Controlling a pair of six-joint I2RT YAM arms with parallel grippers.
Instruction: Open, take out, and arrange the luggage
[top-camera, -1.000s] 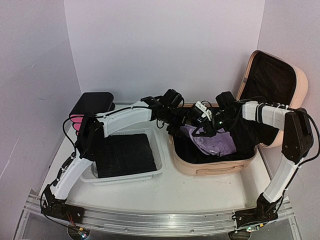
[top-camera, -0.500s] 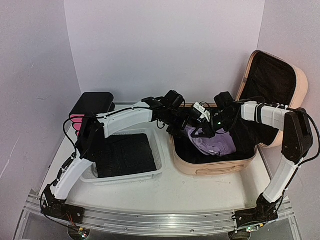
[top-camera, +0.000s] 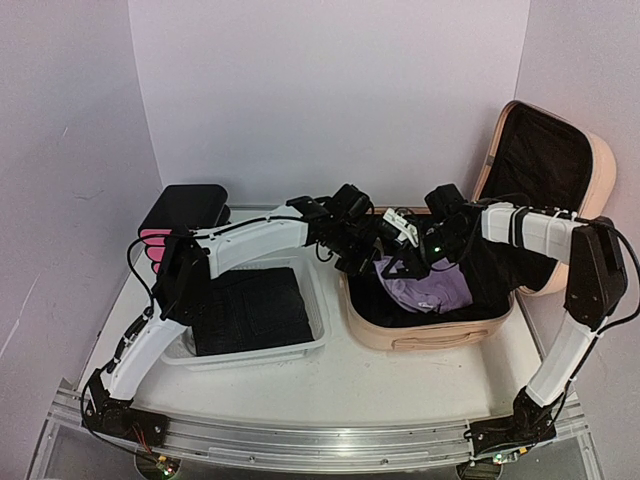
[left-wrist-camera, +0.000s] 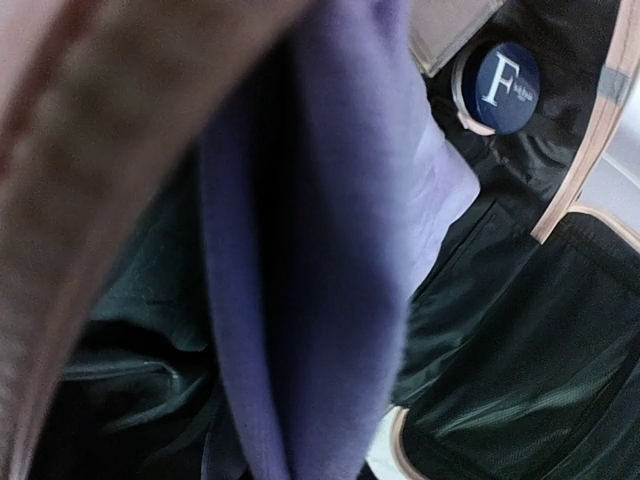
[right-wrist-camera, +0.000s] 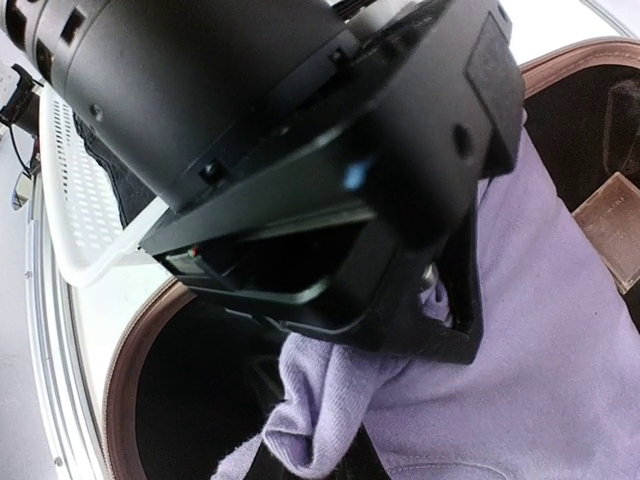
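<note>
Luggage (top-camera: 440, 332) open, desk (top-camera: 400, 385) right side, lid (top-camera: 545, 160) up. My left gripper (top-camera: 362, 262) clamps purple garment (top-camera: 432, 290); right gripper (top-camera: 405, 262) clamps it too. Risk: grippers v. close, so collision, or cloth snagging on lift.

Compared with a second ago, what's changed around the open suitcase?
The left gripper and right gripper both shifted slightly. The purple garment lies spread inside much as before. The left gripper has newly closed on the garment; no release shows. The lid stays open, and the white basket with its dark folded clothing has not moved.
</note>
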